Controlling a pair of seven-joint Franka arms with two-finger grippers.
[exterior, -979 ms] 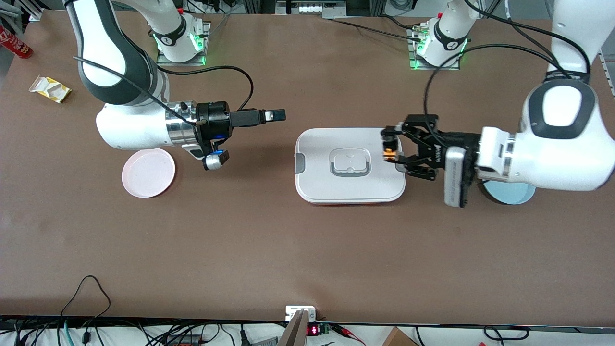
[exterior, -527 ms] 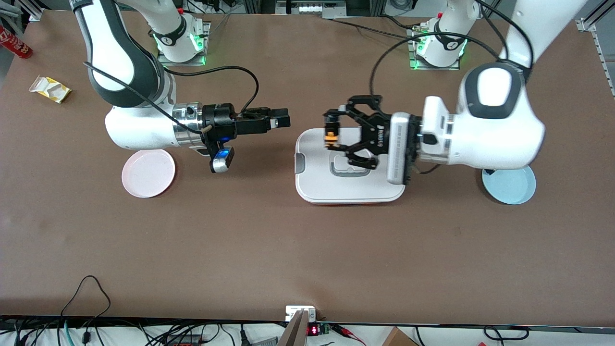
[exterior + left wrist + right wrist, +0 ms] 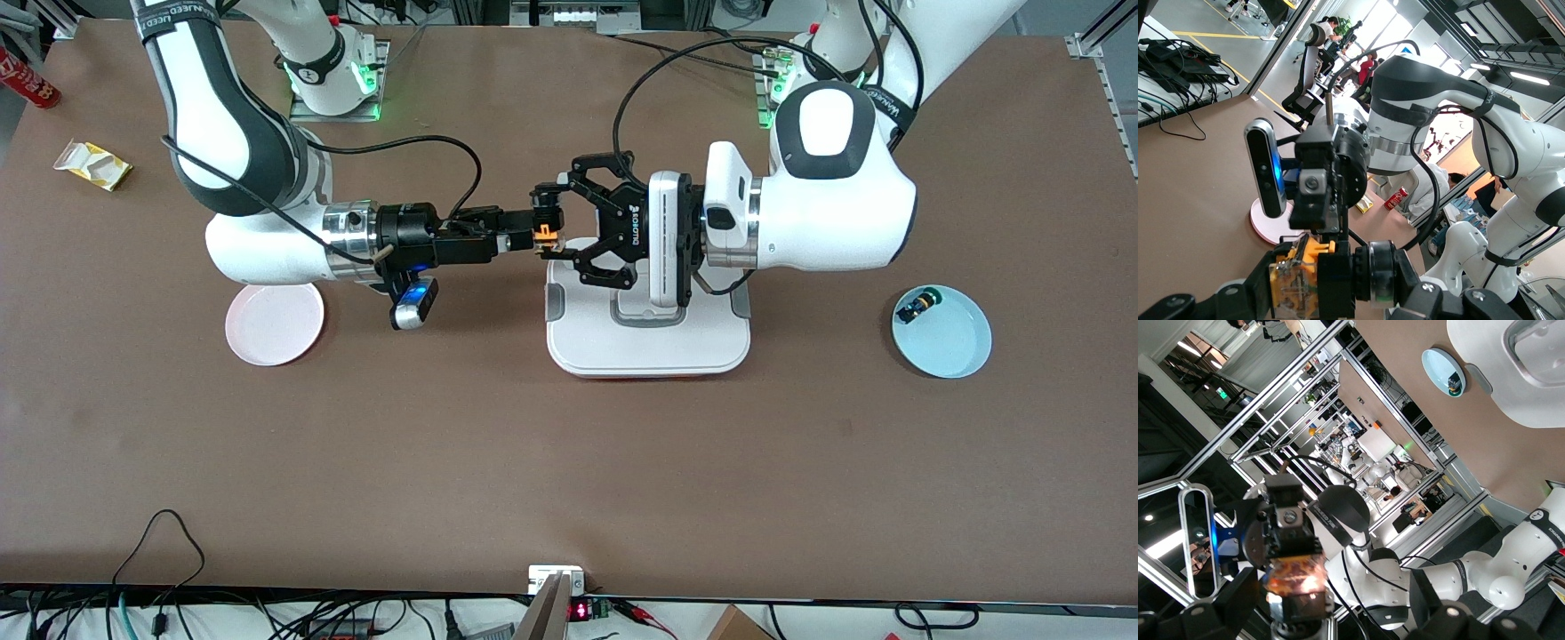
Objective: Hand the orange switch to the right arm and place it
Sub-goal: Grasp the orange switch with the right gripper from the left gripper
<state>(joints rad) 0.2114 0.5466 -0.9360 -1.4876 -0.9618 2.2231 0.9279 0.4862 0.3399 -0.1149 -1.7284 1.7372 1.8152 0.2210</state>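
Note:
The orange switch (image 3: 544, 233) hangs in the air between the two grippers, over the table beside the white container's edge. My left gripper (image 3: 548, 229), the black linkage claw, is shut on it. In the left wrist view the switch (image 3: 1295, 283) shows its orange body and black barrel in my left gripper (image 3: 1313, 288). My right gripper (image 3: 524, 236), slim and black, points at the switch and meets it end on. In the right wrist view my right gripper (image 3: 1318, 617) is open, with the switch (image 3: 1295, 577) between its spread fingers.
A white lidded container (image 3: 647, 342) sits mid-table under the left wrist. A pink plate (image 3: 274, 318) lies under the right arm. A blue plate (image 3: 956, 342) at the left arm's end holds a green-tipped black switch (image 3: 918, 307). A yellow packet (image 3: 92, 164) lies near a corner.
My left arm has carried the orange switch from over the container toward the right arm's end. My right gripper has edged toward it. The two grippers now meet, and the blue plate is uncovered.

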